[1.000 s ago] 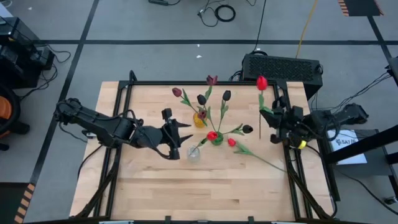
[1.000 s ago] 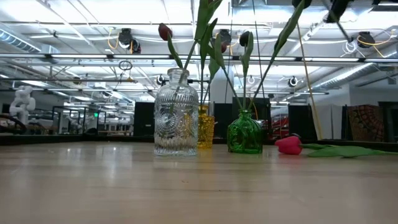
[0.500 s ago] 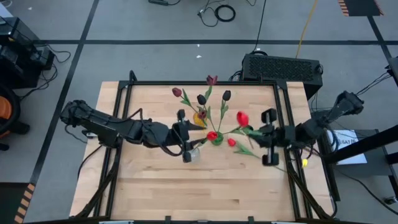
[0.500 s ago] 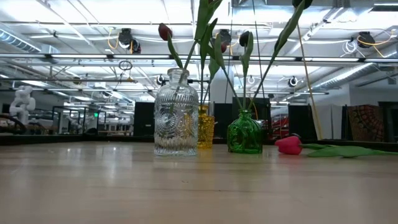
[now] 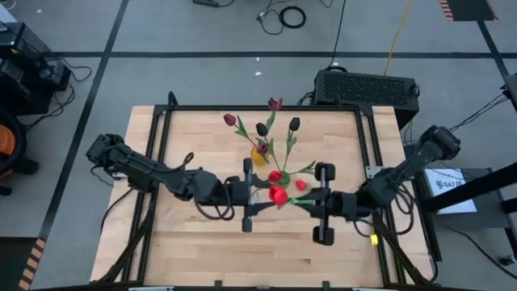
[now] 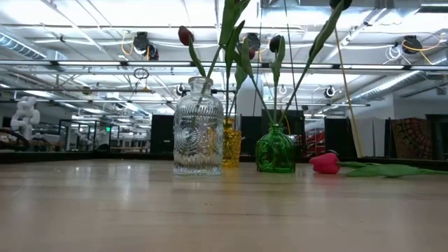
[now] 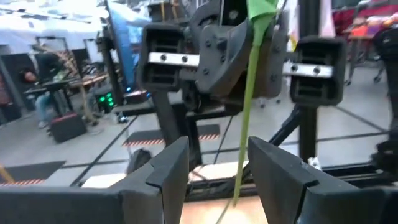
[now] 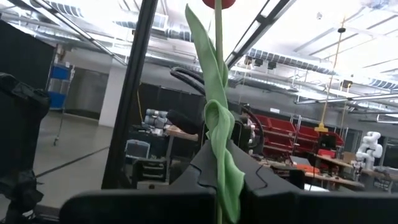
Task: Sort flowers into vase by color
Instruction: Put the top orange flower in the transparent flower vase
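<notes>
My right gripper (image 5: pixel 305 200), over the table's middle, is shut on a red tulip (image 5: pixel 279 194) whose head points up and toward my left gripper (image 5: pixel 257 196). In the left wrist view the left gripper (image 7: pixel 217 174) is open, with the tulip's green stem (image 7: pixel 244 124) running between its fingers, close to one; whether they touch, I cannot tell. A clear glass vase (image 6: pixel 198 129), a yellow vase (image 6: pixel 231 143) and a green vase (image 6: pixel 275 150) stand on the table with tulips stuck in them. Another red tulip (image 6: pixel 325 163) lies flat on the table. My right gripper pinches the tulip's stem (image 8: pixel 218 186) between its two shut fingers, just below the long leaf (image 8: pixel 214 137). The fingers come from the table's right side, slanting a little upward, and the stem crosses them, slanting up. The tulip is lifted clear, its head (image 8: pixel 219 2) up and out ahead.
In the high view the yellow vase (image 5: pixel 259 153) and green vase (image 5: pixel 280 178) stand just beyond the two grippers, their dark and red heads fanning toward the far edge. The lying tulip's head (image 5: pixel 300 184) is beside the right gripper. Bare wood (image 5: pixel 210 242) lies toward the near edge.
My right gripper has swung from the table's right edge toward the middle and the near side, carrying the red tulip; its head, which pointed toward the far edge, now points up and left. My left gripper has moved right toward the tulip and turned level, staying open.
</notes>
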Robot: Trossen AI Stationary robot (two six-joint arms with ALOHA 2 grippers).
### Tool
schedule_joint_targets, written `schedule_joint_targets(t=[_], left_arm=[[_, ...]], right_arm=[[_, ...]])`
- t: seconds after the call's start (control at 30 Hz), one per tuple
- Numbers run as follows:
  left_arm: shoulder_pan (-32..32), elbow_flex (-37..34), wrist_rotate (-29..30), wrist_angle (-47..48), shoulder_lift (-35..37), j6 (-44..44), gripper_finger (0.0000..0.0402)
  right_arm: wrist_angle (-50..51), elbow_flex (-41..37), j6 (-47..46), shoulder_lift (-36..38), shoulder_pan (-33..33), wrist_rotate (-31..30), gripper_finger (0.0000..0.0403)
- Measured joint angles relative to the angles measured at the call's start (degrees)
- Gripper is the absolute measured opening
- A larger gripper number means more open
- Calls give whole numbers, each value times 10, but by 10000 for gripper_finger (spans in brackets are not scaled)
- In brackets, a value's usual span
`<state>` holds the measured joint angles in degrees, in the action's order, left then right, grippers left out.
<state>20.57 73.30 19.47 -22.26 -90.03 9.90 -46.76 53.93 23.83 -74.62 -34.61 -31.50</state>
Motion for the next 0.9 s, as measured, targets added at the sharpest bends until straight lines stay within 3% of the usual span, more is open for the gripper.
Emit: schedule_joint_targets(t=[0.3, 0.9], left_arm=[[13, 0, -91, -38, 1, 4, 171], [5, 0, -76, -74, -20, 15, 169]], right_arm=[[-24, 36, 9, -57, 5, 0, 0], [-27, 41, 9, -80, 26, -3, 0]])
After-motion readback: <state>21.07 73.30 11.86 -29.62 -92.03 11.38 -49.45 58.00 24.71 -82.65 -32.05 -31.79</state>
